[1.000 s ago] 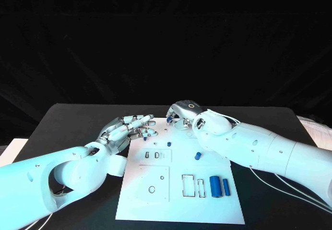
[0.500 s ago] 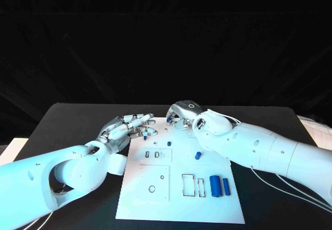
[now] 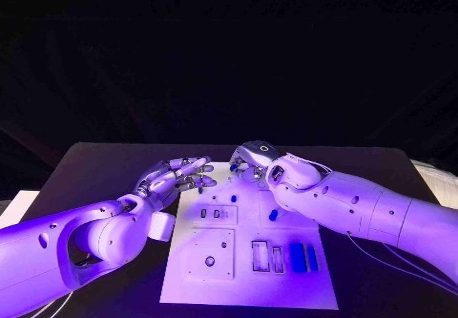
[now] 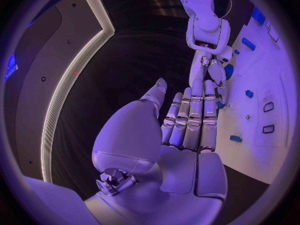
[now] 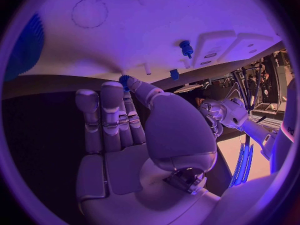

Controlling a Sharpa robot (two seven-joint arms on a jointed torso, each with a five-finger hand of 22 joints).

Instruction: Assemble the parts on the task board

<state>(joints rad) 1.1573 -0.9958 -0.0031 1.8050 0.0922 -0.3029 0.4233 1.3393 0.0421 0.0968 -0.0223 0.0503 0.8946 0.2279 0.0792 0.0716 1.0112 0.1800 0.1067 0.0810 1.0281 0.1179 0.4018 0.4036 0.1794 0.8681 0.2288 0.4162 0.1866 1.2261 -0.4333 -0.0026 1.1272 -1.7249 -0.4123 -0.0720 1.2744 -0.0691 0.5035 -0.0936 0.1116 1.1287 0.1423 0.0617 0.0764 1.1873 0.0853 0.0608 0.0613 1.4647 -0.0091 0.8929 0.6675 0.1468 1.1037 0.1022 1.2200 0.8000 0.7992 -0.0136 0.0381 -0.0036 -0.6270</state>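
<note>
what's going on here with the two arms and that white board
The robot is assembling small blue parts on the task board. Its right hand works at the board's far edge, touching a small blue part there. The left hand hovers open beside it. Two blue bars lie near the board's near right corner.

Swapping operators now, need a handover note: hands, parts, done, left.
Left hand: fingers spread, holds nothing, over the task board's far left edge.
Right hand: at the board's far edge, a small blue part at its fingertips; grip unclear.
Blue peg stands mid-board; another blue part lies near it.
Two long blue bars lie beside open slots, uninserted.
Left: most of the assembly.
</note>
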